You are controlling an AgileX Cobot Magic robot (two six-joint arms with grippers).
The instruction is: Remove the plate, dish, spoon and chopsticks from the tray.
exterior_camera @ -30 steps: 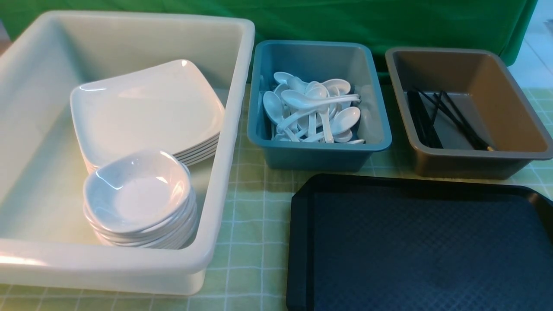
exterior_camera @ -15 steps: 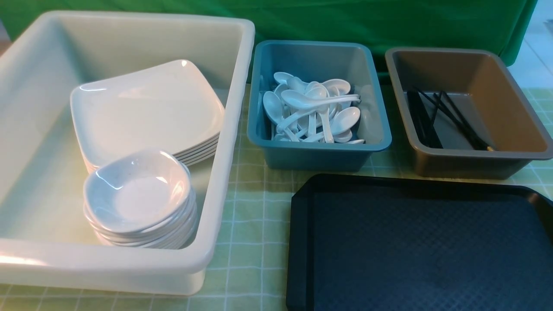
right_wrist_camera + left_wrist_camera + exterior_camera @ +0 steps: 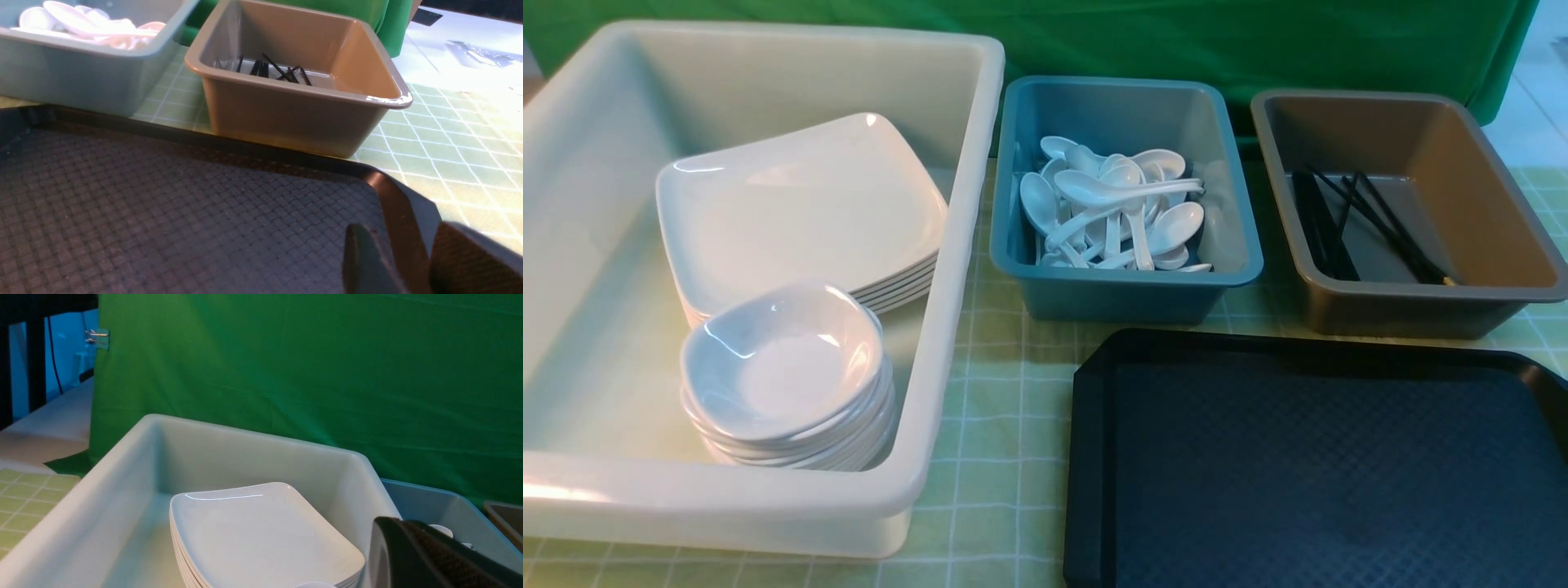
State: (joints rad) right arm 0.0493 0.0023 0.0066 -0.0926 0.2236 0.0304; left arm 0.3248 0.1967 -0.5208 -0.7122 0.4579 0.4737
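My right gripper (image 3: 412,261) hangs parted, empty, over the bare tray (image 3: 1086,457); left gripper (image 3: 433,555) closed beside the stacked plates (image 3: 261,535).

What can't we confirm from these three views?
- Tray: near and right parts cut off by the front view's edge, so whether it is fully cleared is unknown.
- Left gripper: only its two shut dark fingers show at the left wrist frame's corner.
- Chopsticks: count unreadable, overlapping and thin.
- Plates: the stack's lower ones hidden behind the dishes.
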